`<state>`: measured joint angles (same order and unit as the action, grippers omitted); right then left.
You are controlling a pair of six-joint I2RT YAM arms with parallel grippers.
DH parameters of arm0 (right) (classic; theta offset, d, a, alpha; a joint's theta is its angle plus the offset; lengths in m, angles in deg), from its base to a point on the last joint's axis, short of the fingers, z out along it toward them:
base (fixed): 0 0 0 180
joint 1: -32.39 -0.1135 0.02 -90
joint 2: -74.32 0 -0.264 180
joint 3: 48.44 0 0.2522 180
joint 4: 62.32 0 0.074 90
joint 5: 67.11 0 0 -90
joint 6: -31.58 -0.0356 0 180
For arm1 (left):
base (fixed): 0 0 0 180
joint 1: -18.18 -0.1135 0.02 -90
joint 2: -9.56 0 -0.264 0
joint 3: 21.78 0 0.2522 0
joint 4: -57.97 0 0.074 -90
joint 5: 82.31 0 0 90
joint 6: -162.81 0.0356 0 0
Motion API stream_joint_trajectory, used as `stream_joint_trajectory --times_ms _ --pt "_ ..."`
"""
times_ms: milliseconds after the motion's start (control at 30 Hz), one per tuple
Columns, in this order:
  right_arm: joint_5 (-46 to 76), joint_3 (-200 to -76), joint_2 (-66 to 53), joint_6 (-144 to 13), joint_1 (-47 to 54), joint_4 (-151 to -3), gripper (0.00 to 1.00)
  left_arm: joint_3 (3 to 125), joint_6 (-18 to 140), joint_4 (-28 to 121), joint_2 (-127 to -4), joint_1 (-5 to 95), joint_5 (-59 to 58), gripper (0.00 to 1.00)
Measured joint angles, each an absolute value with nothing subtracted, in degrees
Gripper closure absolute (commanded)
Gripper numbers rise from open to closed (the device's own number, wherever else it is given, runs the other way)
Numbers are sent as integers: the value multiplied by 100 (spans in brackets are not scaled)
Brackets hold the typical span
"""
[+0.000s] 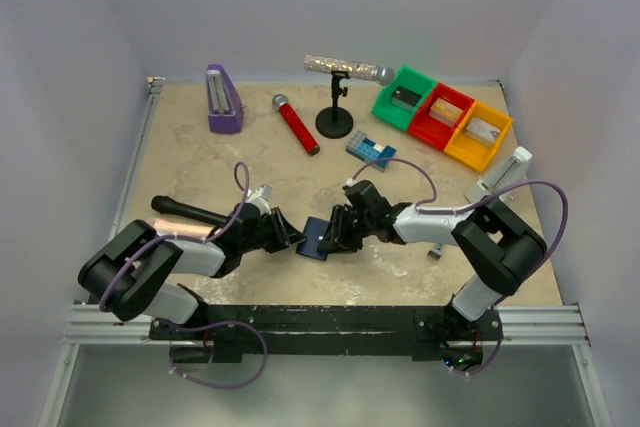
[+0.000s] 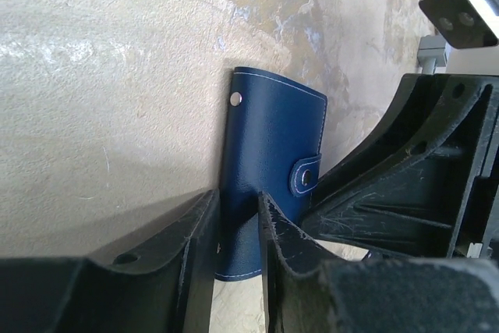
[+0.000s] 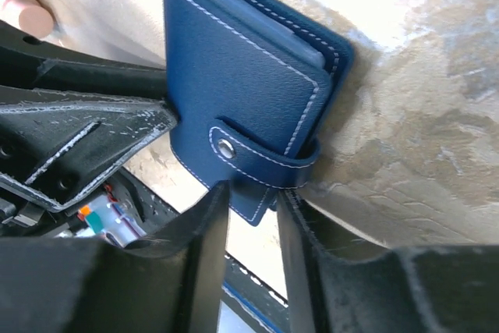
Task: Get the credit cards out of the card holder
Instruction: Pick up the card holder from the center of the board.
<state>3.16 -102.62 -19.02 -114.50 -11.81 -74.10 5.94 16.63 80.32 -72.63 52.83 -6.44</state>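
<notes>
The card holder [image 1: 314, 240] is a dark-blue wallet, closed, with its tab [image 3: 249, 157] snapped shut. It sits near the front middle of the table, between both grippers. My left gripper [image 1: 290, 237] is part open around its lower end, and the blue face shows between the fingers in the left wrist view [image 2: 236, 208]. My right gripper [image 1: 335, 237] comes from the right, its narrow jaws closing around the corner below the tab [image 3: 253, 193]. The wallet also shows in the left wrist view [image 2: 273, 130] and the right wrist view [image 3: 234, 83]. The credit cards are hidden inside.
At the back stand a purple block [image 1: 223, 99], a red microphone [image 1: 296, 123], a black stand with a glitter tube [image 1: 335, 119], a blue-and-white brick block [image 1: 370, 150], and green [image 1: 406, 97], red [image 1: 440, 115] and yellow [image 1: 478, 134] bins. A black-handled tool [image 1: 190, 212] lies front left.
</notes>
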Motion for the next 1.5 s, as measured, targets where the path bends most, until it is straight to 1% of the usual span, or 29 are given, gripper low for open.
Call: stream_joint_trajectory --times_ms 100,267,333,500,567,633,800,833,900,933,1000,1100,1167,1233,1400,1500 --pt "294 -10173 -1905 -11544 -1172 -7277 74 546 1665 8100 -7263 5281 -638 72" --pt "275 -10083 -1902 -11655 -1137 -7172 93 493 1665 8201 -7281 5283 -624 74" --pt "242 -10070 -1891 -11684 -1124 -7163 99 472 1665 8251 -7287 5285 -620 74" --pt "207 -10006 -1850 -11692 -1105 -7075 100 434 1665 8317 -7292 5285 -600 73" --pt "207 -9952 -1815 -11692 -1105 -6995 100 432 1665 8312 -7279 5288 -596 71" --pt "216 -9862 -1745 -11684 -1111 -6894 100 413 1663 8279 -7224 5303 -587 66" --pt "248 -9556 -1253 -11522 -1122 -6986 100 343 1621 7967 -6780 5355 -563 50" --pt "248 -9508 -1109 -11474 -1122 -7062 100 340 1615 7895 -6686 5349 -535 45" --pt "253 -9434 -799 -11371 -1122 -7246 100 332 1564 7755 -6452 5307 -454 30" --pt "253 -9408 -617 -11310 -1122 -7357 100 330 1518 7696 -6345 5285 -401 25" --pt "251 -9405 -235 -11146 -1122 -7659 100 325 1398 7512 -6111 5235 -270 20" --pt "233 -9408 347 -10873 -1122 -8076 100 323 1317 7228 -5735 5183 -141 18" --pt "200 -9410 720 -10704 -1122 -8334 100 321 1324 7051 -5384 5154 -95 12" --pt "126 -9423 1162 -10516 -1122 -8634 100 323 1368 6806 -4901 5143 -52 1" --pt "-136 -9672 2235 -10092 -1122 -9309 100 498 1558 5958 -3471 5097 25 0" --pt "-425 -9958 2696 -9878 -1129 -9526 100 518 1643 5991 -2892 5078 -238 0"
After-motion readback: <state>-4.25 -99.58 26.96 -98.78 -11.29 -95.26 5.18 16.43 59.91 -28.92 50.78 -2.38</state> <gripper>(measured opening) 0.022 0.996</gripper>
